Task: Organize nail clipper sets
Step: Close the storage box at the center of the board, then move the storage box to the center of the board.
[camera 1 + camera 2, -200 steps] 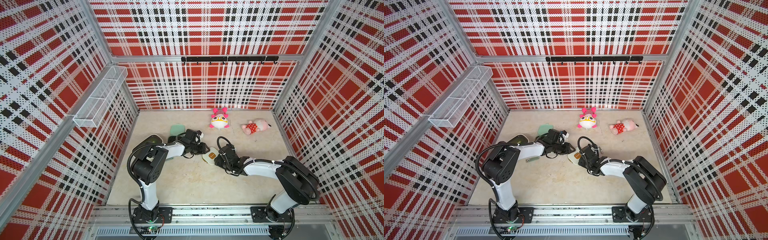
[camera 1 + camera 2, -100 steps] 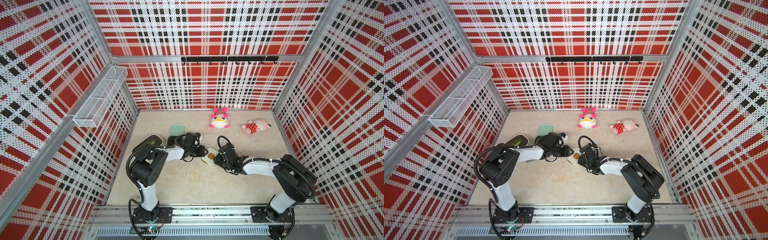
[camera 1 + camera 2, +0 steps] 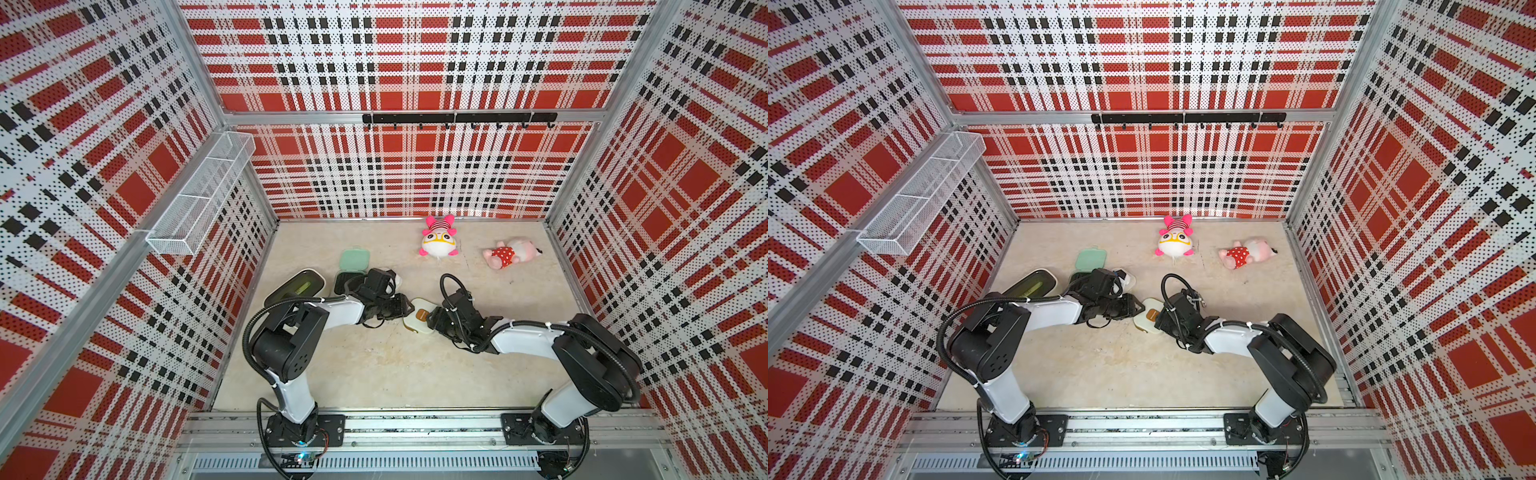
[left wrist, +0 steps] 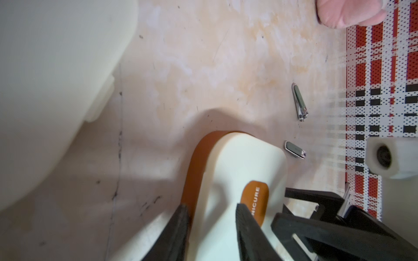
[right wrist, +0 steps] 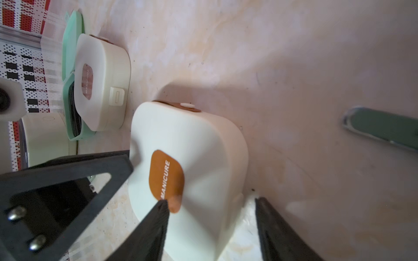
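Note:
A cream nail clipper case (image 3: pixel 419 321) with an orange MANICURE label lies on the floor between my two grippers, in both top views (image 3: pixel 1147 318). My left gripper (image 4: pixel 212 217) is shut on its edge, one finger on the orange band and one on the lid. My right gripper (image 5: pixel 212 208) is open around the opposite corner of this case (image 5: pixel 192 158): one fingertip touches the label, the other stands clear of its side. A second cream case (image 5: pixel 101 83) rests on the floor beside the open mint green case (image 5: pixel 72 67). Two silver clippers (image 4: pixel 299 101) (image 4: pixel 295 150) lie loose on the floor.
A cream bin (image 3: pixel 296 287) with a dark green inside stands by the left wall. Two pink plush toys (image 3: pixel 438 241) (image 3: pixel 511 252) lie at the back. A green-handled clipper (image 5: pixel 380 128) lies on the floor. A wire basket (image 3: pixel 199 195) hangs on the left wall.
My right gripper's jaws have spread apart and let go of the cream case. The left gripper keeps its hold, and the case has barely moved.

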You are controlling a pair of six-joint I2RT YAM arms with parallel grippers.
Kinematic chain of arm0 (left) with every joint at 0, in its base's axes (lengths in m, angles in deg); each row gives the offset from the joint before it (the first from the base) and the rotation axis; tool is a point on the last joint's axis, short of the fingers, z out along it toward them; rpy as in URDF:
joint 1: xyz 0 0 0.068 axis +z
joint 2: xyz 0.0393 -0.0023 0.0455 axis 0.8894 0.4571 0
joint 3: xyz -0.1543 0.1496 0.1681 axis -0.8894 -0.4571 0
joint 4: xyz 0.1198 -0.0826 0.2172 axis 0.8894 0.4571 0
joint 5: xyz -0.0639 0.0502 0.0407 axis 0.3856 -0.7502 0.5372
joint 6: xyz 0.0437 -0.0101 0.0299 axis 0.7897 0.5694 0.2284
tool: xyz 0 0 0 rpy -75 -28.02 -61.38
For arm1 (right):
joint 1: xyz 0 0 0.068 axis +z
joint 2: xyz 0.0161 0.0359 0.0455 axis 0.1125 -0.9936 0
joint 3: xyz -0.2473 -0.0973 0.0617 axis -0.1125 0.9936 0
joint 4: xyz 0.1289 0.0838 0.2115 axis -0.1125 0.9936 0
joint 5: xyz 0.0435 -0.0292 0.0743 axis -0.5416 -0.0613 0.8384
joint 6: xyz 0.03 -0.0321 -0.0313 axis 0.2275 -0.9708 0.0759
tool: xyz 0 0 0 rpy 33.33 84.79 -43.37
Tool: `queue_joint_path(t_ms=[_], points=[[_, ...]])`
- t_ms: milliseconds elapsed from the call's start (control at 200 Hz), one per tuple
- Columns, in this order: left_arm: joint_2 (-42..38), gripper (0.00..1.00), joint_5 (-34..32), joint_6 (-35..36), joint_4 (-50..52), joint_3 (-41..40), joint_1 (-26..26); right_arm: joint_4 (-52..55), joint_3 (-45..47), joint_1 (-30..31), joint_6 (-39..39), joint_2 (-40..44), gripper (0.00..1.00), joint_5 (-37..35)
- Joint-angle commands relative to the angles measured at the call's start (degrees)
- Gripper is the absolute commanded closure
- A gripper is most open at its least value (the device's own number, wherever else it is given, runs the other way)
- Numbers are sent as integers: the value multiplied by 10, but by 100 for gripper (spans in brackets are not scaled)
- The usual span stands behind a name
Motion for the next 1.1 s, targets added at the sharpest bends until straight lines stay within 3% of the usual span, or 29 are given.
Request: queue_joint_path(t_ms=[0,250,476,596,716,797,992,1097], points=[[-52,59,-11,10,28,36,28,62,3,7,-58,42,26,-28],[-167,58,-81,9,31,15,84,175,-54,84,-158,13,15,-100],[-247,55,-122,-8,25,-4,142,215,-135,117,-165,-83,5,-147],[-295,50,-111,-45,-33,-46,205,224,-170,114,-161,-126,3,-163],[-328,41,-84,-66,-77,-72,242,219,-192,98,-162,-150,5,-164],[-314,36,-5,-76,-82,-63,277,194,-192,75,-169,-155,11,-145],[-236,38,116,-84,-88,-35,323,172,-225,16,-202,-172,22,-114],[-192,47,81,-20,5,19,303,179,-263,-15,-220,-194,26,-100]])
